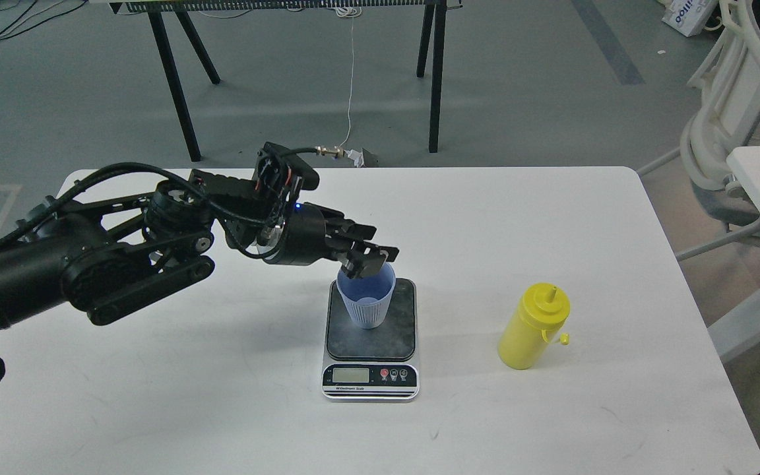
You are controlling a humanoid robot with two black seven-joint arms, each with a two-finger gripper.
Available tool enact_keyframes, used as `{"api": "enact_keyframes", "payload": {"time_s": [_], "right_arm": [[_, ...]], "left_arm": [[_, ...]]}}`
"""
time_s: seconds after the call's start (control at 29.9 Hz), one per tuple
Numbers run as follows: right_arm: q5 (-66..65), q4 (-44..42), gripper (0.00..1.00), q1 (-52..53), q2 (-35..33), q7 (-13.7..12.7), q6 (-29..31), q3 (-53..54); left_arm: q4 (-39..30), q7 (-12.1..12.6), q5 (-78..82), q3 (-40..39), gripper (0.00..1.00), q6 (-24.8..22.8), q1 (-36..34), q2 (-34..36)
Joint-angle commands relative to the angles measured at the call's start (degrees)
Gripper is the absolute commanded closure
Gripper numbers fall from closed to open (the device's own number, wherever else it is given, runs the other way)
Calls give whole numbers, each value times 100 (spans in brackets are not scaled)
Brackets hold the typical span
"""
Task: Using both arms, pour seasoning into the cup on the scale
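Seasoning bottle (533,326) is standing upright on the white table (551,218), to the right of the scale (371,338) and apart from it; its pointed nozzle is facing up and the small tethered cap is hanging at its right side. No gripper is touching it.

Cup (366,297) is sitting upright on the scale's dark plate, toward the plate's far edge, mouth open upward. The scale's silver front strip with display and round buttons is facing the near table edge.

Left gripper (368,260) is over the cup — the fingers are appearing to overlap the far rim in the head view, but whether the jaws are actually clamping it I cannot tell from this angle. Left arm (90,264) is reaching in from the left edge, well above the table.

Right arm — not appearing in the head view.
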Motion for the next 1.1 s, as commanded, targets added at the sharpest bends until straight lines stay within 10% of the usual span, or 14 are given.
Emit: {"api": "enact_keyframes", "payload": {"time_s": [0.0, 0.5, 0.7, 1.07], "right_arm": [[95, 596, 0, -805, -222, 64, 0, 205], [-659, 3322, 1, -3813, -153, 91, 0, 435], [-2161, 3323, 1, -4025, 1331, 91, 0, 461], [-3254, 3253, 1, -3946, 3003, 73, 0, 224]], "left_arm": [[65, -20, -1796, -580, 0, 62, 34, 18], [1715, 14, -6235, -2802, 0, 730, 421, -438], [2411, 620, -8329, -3033, 0, 511, 465, -500], [2535, 691, -8472, -3340, 0, 502, 781, -483]]}}
